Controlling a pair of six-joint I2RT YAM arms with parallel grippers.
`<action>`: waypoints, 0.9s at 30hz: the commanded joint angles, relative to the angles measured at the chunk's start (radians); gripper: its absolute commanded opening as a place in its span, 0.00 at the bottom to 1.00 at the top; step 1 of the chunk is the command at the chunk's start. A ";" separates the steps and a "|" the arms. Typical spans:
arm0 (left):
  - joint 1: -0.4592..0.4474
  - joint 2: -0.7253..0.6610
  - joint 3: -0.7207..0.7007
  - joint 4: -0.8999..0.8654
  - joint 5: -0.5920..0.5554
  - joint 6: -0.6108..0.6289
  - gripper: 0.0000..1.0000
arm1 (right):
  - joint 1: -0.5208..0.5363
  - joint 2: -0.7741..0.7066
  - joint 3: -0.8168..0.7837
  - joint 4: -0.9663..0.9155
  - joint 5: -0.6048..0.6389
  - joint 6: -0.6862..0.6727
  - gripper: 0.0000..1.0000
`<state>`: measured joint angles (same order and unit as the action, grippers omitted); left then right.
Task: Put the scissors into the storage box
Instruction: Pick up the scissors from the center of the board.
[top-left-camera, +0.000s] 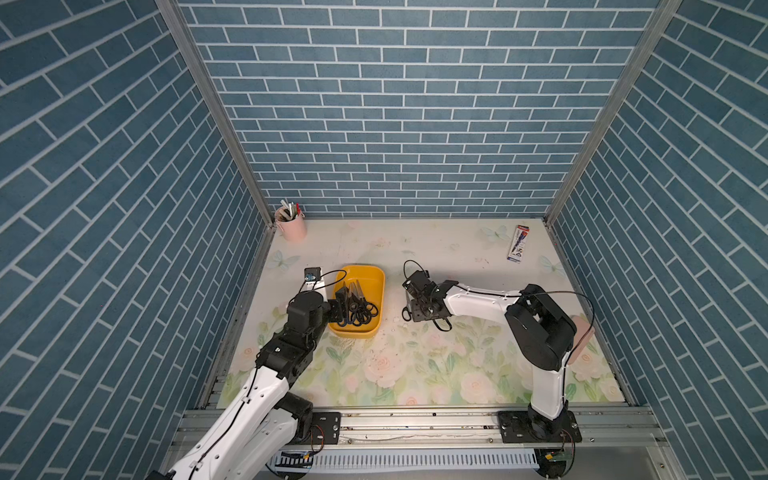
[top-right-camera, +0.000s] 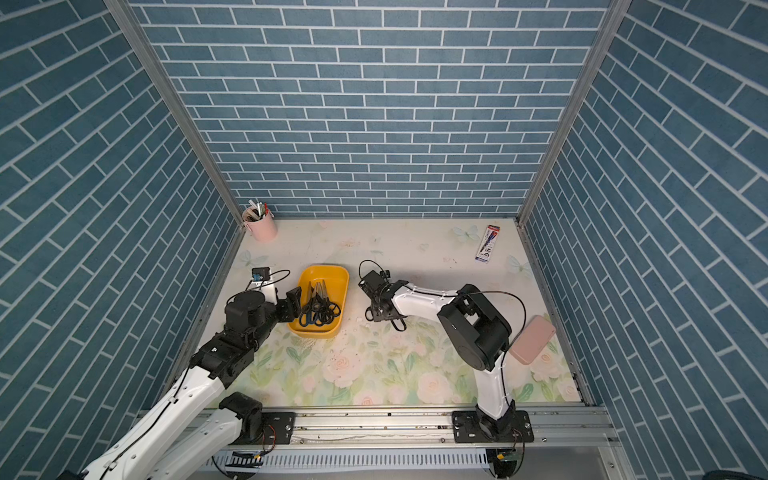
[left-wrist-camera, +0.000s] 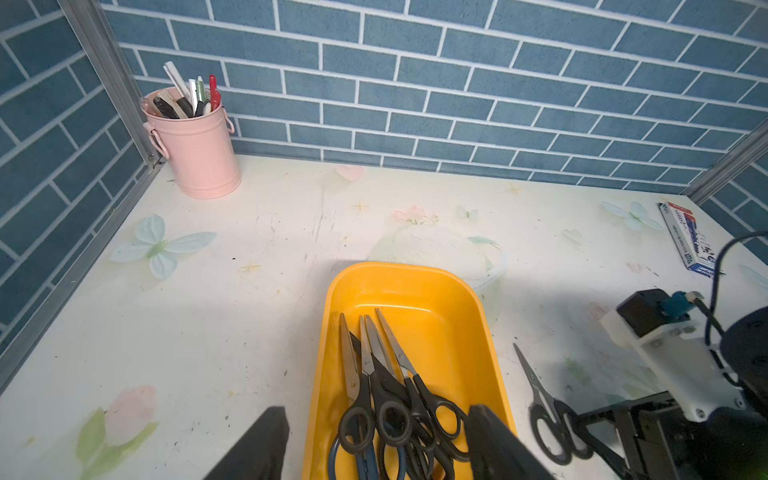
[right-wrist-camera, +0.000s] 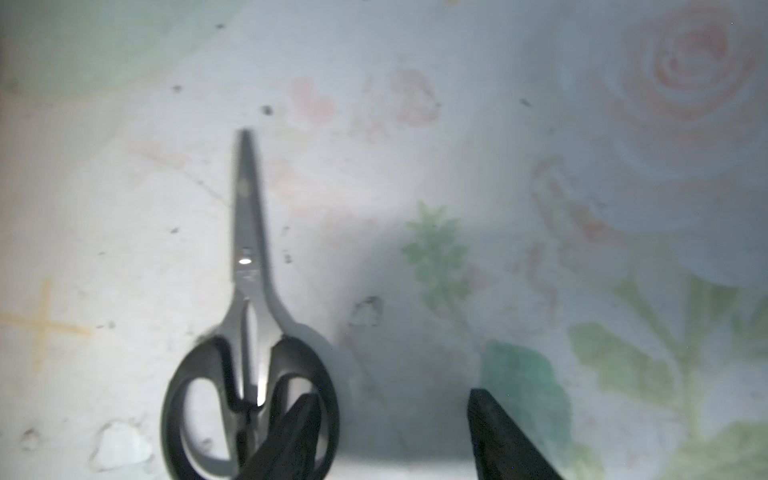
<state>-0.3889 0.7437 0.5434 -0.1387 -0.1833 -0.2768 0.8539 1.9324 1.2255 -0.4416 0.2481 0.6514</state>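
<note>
The last pair (right-wrist-camera: 249, 291), right of the storage box (top-left-camera: 365, 279) holding the other scissors (top-left-camera: 357, 307), is being hovered over by the right gripper (right-wrist-camera: 390, 399), jaws apart like the left gripper's (left-wrist-camera: 378, 411)

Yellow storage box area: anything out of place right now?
Yes: one pair of black-handled steel scissors lies on the floral table outside the yellow-orange plastic storage box, under the open right claw. The other pairs lie inside it.

No word or number could be read anywhere. The flat packet (left-wrist-camera: 690, 243) carried red and blue print, too small to make out in any view. A small mark on the blade of the loose scissors (right-wrist-camera: 248, 249) was blurred.
</note>
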 joint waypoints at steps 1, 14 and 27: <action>0.005 0.004 0.024 0.016 0.000 -0.001 0.74 | -0.047 -0.011 -0.104 -0.083 0.034 -0.017 0.56; 0.005 0.079 0.042 0.038 0.034 -0.021 0.74 | -0.063 -0.048 -0.110 0.009 -0.196 -0.220 0.45; 0.006 0.103 0.041 0.061 0.064 -0.036 0.74 | -0.075 0.020 -0.025 -0.066 -0.262 -0.300 0.38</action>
<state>-0.3889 0.8394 0.5587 -0.0914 -0.1364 -0.3042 0.7822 1.8931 1.2003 -0.4599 0.0257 0.3794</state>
